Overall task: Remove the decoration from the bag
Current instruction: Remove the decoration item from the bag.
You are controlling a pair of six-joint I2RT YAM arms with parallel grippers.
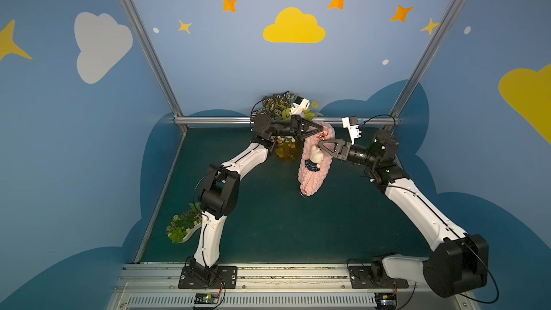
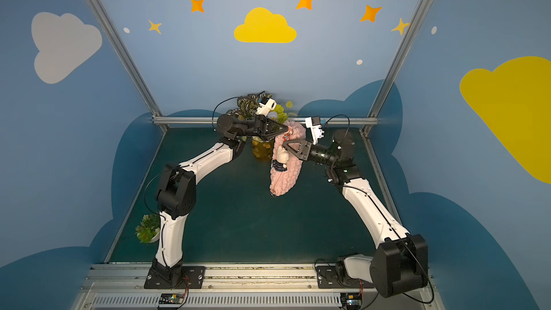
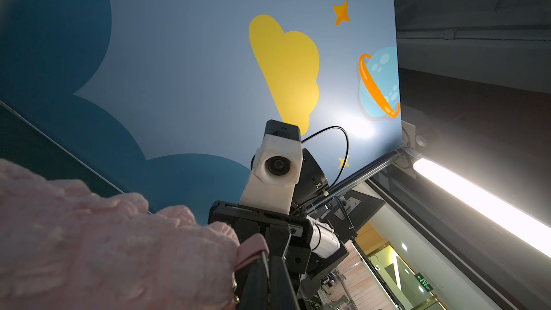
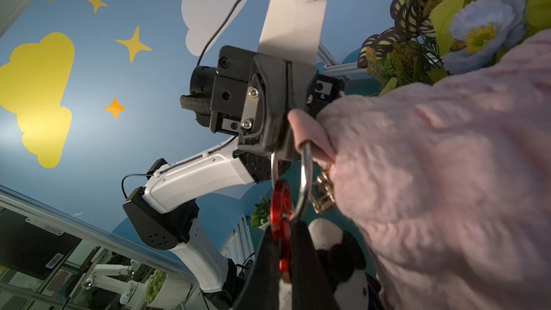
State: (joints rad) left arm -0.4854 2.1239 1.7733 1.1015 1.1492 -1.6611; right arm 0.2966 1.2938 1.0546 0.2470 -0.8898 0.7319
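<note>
While our left end effector (image 1: 323,130) pinches the bag (image 1: 320,171) by its pink loop (image 4: 307,132), steadying it near the surface's (image 1: 268,219) twelve o'clock, our right end effector (image 1: 319,143) clamps the red clip (image 4: 280,204) — the decoration (image 1: 315,156) dangles at six o'clock.

Blue walls (image 1: 208,64) with clouds (image 1: 293,26) and stars (image 1: 229,5), aluminium posts (image 1: 143,40) at back corners, dark teal floor (image 1: 268,228), strip light (image 3: 477,201) lit beyond one wall
</note>
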